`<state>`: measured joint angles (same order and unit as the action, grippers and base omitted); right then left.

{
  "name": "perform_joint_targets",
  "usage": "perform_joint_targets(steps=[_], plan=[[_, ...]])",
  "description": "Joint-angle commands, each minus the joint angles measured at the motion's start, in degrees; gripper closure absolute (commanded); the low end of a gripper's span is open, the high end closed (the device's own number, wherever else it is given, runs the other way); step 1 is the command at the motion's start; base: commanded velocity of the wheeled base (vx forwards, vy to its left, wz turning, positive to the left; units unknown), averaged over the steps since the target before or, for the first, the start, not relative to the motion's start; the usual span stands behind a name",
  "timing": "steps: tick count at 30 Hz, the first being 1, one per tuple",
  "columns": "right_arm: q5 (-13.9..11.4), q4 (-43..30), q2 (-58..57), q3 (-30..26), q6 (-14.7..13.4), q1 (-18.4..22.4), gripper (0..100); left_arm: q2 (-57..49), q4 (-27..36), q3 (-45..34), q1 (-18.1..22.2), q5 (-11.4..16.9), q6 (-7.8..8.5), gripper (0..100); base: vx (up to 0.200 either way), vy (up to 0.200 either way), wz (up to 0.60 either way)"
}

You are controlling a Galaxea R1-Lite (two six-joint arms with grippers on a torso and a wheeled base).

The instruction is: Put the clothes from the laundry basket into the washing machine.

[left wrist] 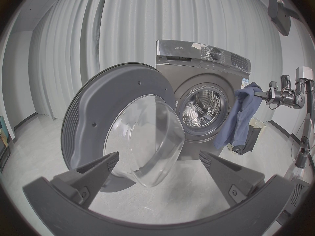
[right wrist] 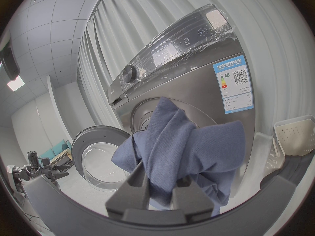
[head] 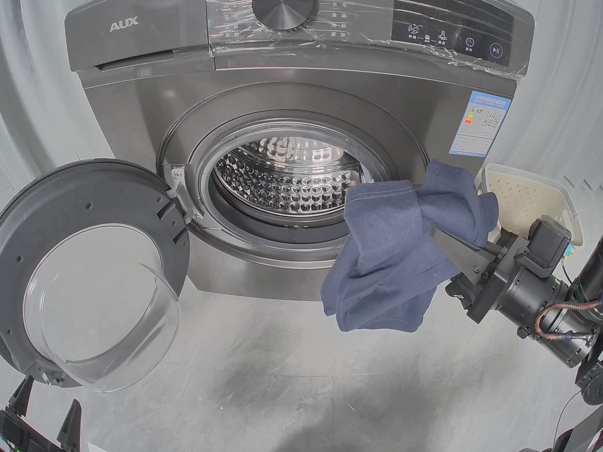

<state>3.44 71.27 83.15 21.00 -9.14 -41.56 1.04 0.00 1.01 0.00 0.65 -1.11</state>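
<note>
A dark blue garment (head: pixel 389 252) hangs from my right gripper (head: pixel 445 238), which is shut on its upper corner. It dangles in front of the right edge of the washing machine's (head: pixel 144 102) open drum (head: pixel 286 177), above the floor. The cream laundry basket (head: pixel 534 199) stands on the floor right of the machine. A dark cloth (left wrist: pixel 251 140) is draped over its rim. In the right wrist view the garment (right wrist: pixel 183 141) bunches over the shut gripper (right wrist: pixel 161 185). My left gripper (left wrist: pixel 157 156) stays low at the left, open, facing the door.
The round machine door (head: pixel 81 271) is swung wide open to the left, its clear bowl (left wrist: pixel 144 138) bulging outward. Pale curtains hang behind the machine. Grey floor lies open in front of it.
</note>
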Motion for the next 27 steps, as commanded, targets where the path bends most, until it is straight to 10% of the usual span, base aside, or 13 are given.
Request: perform_joint_targets(steps=[1,27], plan=[[0.0,0.0,0.1,-0.1,0.0,0.0,100,-0.9,-0.1,-1.0,0.0,0.0,-0.03,0,0.0,0.0,0.0],[0.0,0.0,0.2,-0.4,0.0,0.0,100,-0.9,0.0,-1.0,0.0,0.1,0.05,0,0.0,0.046,0.0]])
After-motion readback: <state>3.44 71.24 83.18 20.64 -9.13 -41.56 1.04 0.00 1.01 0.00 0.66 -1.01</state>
